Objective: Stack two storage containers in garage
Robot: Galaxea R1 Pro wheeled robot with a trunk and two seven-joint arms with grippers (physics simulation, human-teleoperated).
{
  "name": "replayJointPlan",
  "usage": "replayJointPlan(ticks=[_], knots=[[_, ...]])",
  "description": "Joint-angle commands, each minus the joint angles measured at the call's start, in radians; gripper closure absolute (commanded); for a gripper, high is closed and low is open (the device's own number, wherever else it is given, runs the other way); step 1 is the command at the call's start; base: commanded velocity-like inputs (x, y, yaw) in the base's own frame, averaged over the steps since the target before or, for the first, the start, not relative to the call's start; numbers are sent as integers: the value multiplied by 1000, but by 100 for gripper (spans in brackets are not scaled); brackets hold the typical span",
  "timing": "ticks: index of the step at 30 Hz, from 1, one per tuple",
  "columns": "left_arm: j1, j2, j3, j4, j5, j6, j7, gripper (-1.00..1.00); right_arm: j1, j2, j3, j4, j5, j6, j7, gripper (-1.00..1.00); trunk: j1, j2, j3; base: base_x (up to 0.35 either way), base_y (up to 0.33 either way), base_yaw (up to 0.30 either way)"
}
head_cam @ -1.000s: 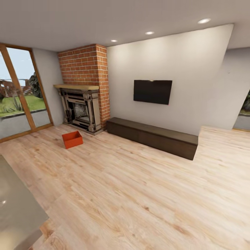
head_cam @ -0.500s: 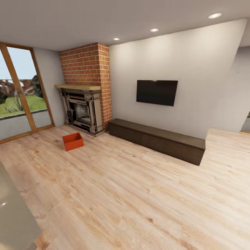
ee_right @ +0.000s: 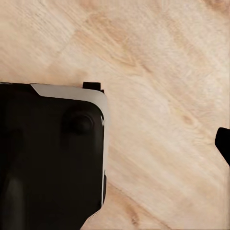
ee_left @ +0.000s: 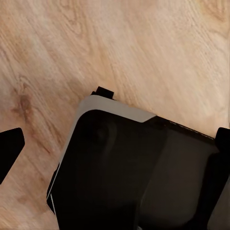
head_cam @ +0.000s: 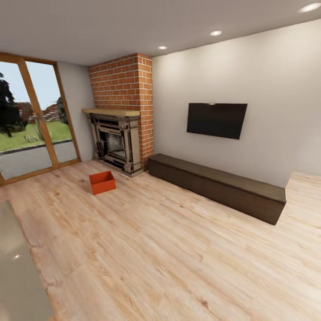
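Light wood-plank floor (head_cam: 169,249) runs across the whole living room, so the robot's nowhere near the garage yet. Going left to right in the head view: wood-framed glass doors (head_cam: 31,120) with lawn outside, then the red-brick fireplace with its light wood mantel (head_cam: 120,129), then a flat black TV on the white wall (head_cam: 216,120) over a long, low dark-brown cabinet (head_cam: 218,187).

The one orange-red rectangular storage container (head_cam: 102,183) in view sits on the planks just in front of the fireplace hearth, well apart from the robot. It's open-topped, upright and looks empty.

Handling guess: thin, smooth, stiff walls and nothing inside, so probably light, but too wide for one claw to span. Plain walls with no handles could be slippery, so pinching the rim of a wall seems the safest hold, maybe one claw on each of two opposite walls to keep it level.

Both wrist views look down at plank floor with the robot's dark body panel in the way. The left claw (ee_left: 115,143) shows dark fingertips at opposite edges of its view, so it's spread wide and holding nothing. The right one shows just a single tip at the edge, so can't tell if it's spread or pressed together.
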State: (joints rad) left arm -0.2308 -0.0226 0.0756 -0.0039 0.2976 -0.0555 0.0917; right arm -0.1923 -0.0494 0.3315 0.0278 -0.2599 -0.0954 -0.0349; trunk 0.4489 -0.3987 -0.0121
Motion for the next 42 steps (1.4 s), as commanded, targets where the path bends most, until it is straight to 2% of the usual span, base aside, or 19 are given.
replayJointPlan(ticks=[1, 42], knots=[[-1, 0, 7, 1, 0, -4, 2, -100, -1, 0, 8, 3, -9, -6, 0, -100, 1, -1, -1, 324, 0, 247], [-1, 0, 7, 1, 0, -3, 2, -100, -1, 0, 7, 3, -10, -6, 0, -100, 1, -1, -1, 324, 0, 251]])
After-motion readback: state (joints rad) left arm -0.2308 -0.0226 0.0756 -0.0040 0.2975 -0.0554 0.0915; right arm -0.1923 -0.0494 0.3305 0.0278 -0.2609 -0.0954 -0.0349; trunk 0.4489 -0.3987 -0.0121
